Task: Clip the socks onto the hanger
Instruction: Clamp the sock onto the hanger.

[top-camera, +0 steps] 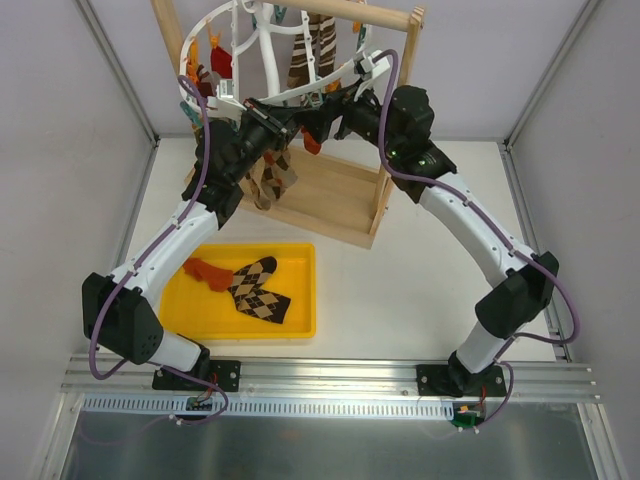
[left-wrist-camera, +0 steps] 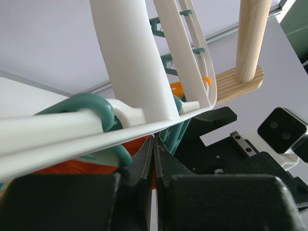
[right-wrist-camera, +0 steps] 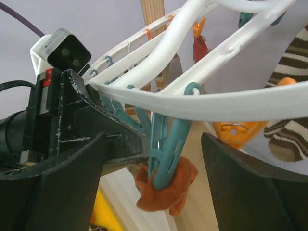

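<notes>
The white hoop hanger point(top-camera: 262, 55) hangs from the wooden stand and shows in both wrist views point(left-wrist-camera: 125, 48) point(right-wrist-camera: 231, 103). A small orange sock point(right-wrist-camera: 168, 192) is bunched at the tip of a teal peg point(right-wrist-camera: 166, 149) on the rim; it also shows in the top view point(top-camera: 312, 143). My left gripper point(top-camera: 280, 128) point(left-wrist-camera: 155, 144) is shut just under the rim, with orange fabric point(left-wrist-camera: 72, 167) at and between its fingers. My right gripper point(top-camera: 335, 115) point(right-wrist-camera: 154, 139) is open wide, one finger on each side of the peg and sock. Another orange-red sock point(top-camera: 205, 270) lies in the tray.
A yellow tray point(top-camera: 300, 300) at front left also holds a brown argyle sock point(top-camera: 262, 290). The wooden stand's base point(top-camera: 330, 200) sits on the table, well below both grippers. Argyle socks point(top-camera: 270, 180), striped socks point(top-camera: 310, 50) and a red piece point(top-camera: 220, 62) hang from the hanger.
</notes>
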### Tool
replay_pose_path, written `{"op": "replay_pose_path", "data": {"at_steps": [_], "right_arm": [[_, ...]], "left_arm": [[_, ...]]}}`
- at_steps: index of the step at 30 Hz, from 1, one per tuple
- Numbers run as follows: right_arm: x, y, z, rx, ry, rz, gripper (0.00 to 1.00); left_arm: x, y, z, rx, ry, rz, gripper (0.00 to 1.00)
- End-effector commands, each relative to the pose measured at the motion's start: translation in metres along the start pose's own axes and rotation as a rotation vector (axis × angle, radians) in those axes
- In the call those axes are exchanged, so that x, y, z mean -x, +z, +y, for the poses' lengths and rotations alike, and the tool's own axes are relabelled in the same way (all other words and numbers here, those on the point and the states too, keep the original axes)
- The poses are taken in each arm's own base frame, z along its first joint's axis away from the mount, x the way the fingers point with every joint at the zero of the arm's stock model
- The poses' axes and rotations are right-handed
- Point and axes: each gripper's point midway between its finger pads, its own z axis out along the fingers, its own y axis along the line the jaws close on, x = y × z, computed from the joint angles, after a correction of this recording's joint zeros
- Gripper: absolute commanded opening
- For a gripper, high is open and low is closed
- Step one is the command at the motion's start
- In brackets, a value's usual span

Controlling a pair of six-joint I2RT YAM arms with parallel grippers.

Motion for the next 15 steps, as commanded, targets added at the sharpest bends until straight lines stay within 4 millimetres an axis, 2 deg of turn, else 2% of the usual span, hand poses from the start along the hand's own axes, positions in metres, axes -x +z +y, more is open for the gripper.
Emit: {"op": "replay_pose_path", "data": {"at_steps": [1,2,4,8,11,15], "right_arm": [[0.046,-0.026,0.022,0.029,-0.040,-0.063,0.84],[0.043,-0.030,0.021,0.015,-0.042,-0.041,0.87],[0.051,-0.040,0.022,-0.011,-0.047,-0.042,0.90],[0.052,-0.059,0.016,-0.083,-0.051,0.004,0.97],[0.061,-0.071,0.015,-0.110,-0.056,0.006,1.00],[0.065,-0.081,0.011,-0.137,-0.080,0.011,1.00]], "left_arm": [[0.012,-0.004,-0.023,-0.072,0.024,-0.039,0.00],[0.013,-0.004,-0.023,-0.071,0.027,-0.044,0.00],[0.015,-0.005,-0.018,-0.057,0.033,-0.057,0.00],[0.016,-0.007,-0.009,-0.028,0.043,-0.072,0.00],[0.018,-0.009,-0.005,-0.010,0.057,-0.086,0.00],[0.021,-0.015,-0.006,-0.001,0.084,-0.102,0.00]]}}
